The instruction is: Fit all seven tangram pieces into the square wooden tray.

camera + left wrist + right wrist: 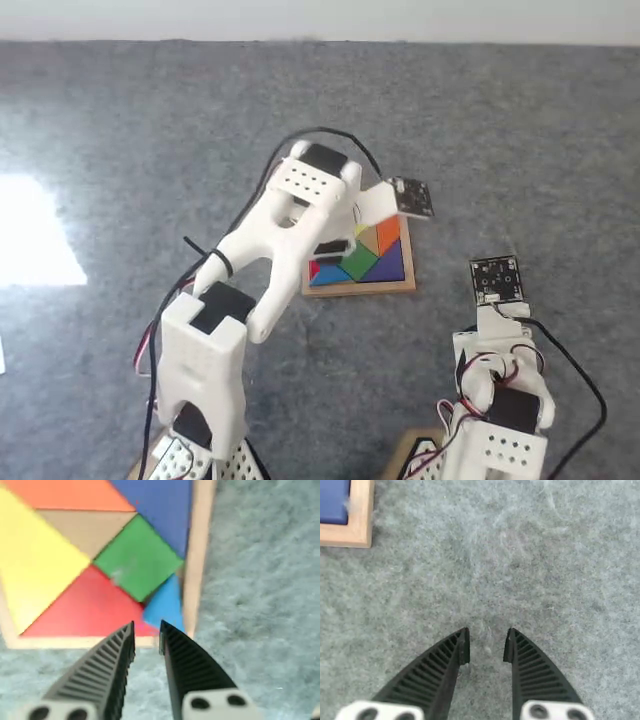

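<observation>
The square wooden tray (360, 289) lies mid-table, holding coloured tangram pieces. In the left wrist view I see its rim (197, 555) and the pieces inside: orange (65, 492), dark blue (160, 505), tan (82, 527), yellow (35, 565), green square (139, 559), red (90, 607) and a light blue piece (165, 607) whose edge looks slightly raised by the rim. My left gripper (146, 630) hovers over the tray's edge, open by a narrow gap, holding nothing. My right gripper (486, 645) is open over bare carpet, beside a tray corner (350, 527).
Grey carpet (520, 130) covers the table all around the tray. The left arm (270, 240) stretches over the tray's left part. The right arm (497, 370) sits near the front right. A bright patch of light lies at the far left.
</observation>
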You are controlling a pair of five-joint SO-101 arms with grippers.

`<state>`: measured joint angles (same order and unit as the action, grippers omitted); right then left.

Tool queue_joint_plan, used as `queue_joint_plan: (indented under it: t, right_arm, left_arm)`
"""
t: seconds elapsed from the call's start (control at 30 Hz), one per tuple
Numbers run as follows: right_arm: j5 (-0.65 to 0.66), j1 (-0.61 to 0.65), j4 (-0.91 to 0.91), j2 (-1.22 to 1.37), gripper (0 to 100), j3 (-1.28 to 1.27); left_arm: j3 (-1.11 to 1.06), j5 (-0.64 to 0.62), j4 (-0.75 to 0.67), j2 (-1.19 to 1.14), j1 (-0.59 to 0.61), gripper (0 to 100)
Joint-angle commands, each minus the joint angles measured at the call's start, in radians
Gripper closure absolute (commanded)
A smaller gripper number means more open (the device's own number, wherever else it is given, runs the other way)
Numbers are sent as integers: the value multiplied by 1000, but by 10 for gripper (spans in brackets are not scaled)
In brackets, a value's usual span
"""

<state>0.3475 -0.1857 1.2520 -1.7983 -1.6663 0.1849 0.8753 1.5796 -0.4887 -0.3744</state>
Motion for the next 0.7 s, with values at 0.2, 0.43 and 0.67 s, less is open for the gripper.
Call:
queue_joint_plan:
  t: [0.2, 0.43, 0.67]
  right_arm:
    - [14, -1, -1, -8, 862, -17]
    - [14, -1, -1, -8, 862, -17]
    - [14, -1, -1, -8, 862, -17]
  left_arm:
    - [64, 6, 14, 6, 49, 916]
    - [-82, 6, -28, 8, 37, 920]
    - [-197, -28, -161, 6, 3, 920]
